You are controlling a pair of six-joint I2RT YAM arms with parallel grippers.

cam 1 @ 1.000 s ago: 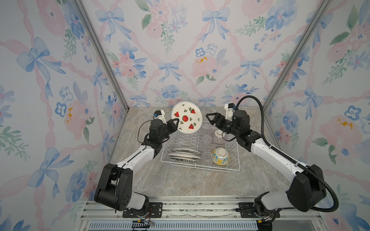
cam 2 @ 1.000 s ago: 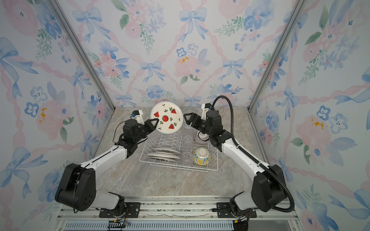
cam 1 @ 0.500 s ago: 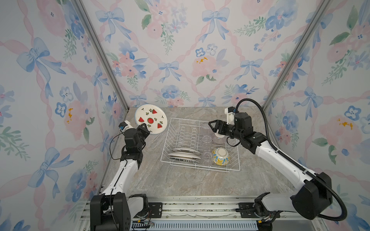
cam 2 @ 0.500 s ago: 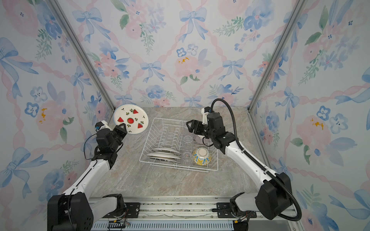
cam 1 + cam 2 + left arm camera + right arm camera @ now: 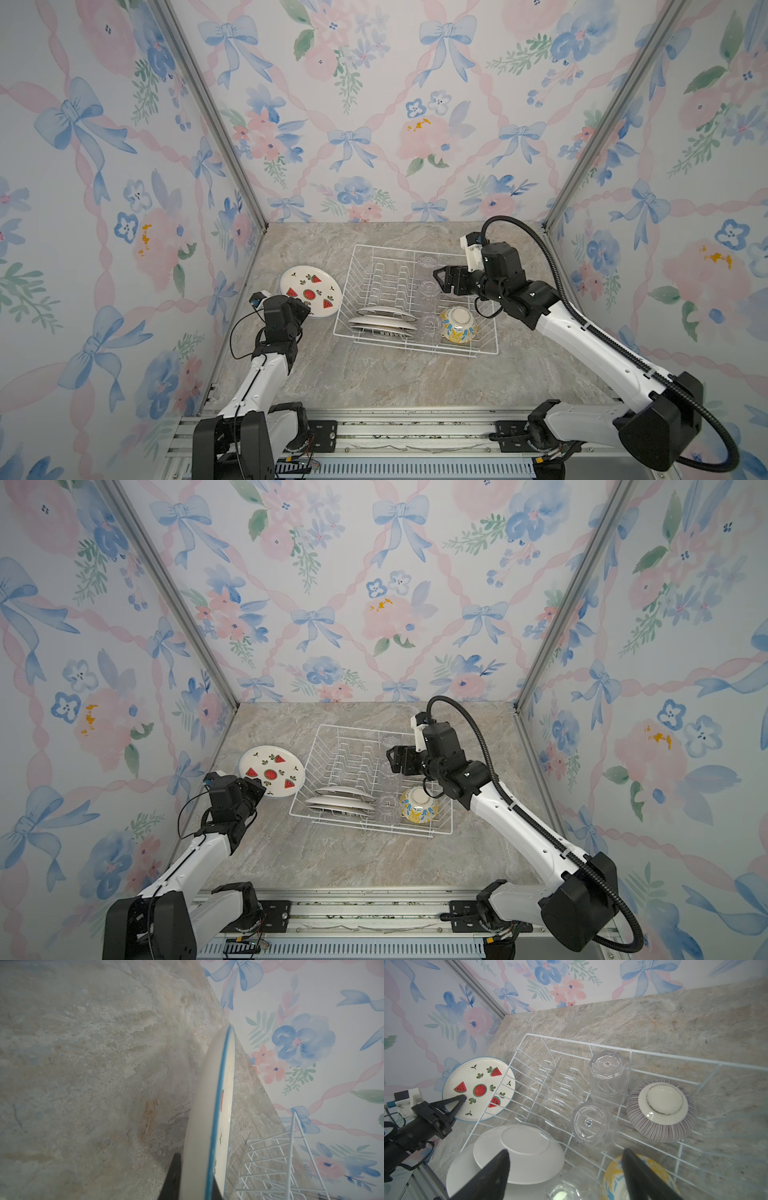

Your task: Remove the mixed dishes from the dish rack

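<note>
The left arm (image 5: 266,378), at 7 o'clock in both top views, and right arm (image 5: 590,345), at 5 o'clock, have white links, black joints, tapered black fingers (image 5: 492,1176). A ribbed black hose (image 5: 539,243) trails the right one.

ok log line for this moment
left gripper shut on watermelon plate, left of dish rack | right gripper open over clear glass cup

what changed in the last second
The left gripper carried the watermelon plate from above the dish rack leftward and down beside it, still clamped. The right gripper, open, dropped back from the plate to over the glass cups. The two plates, cups, yellow bowl and striped bowl in the rack stayed put.
</note>
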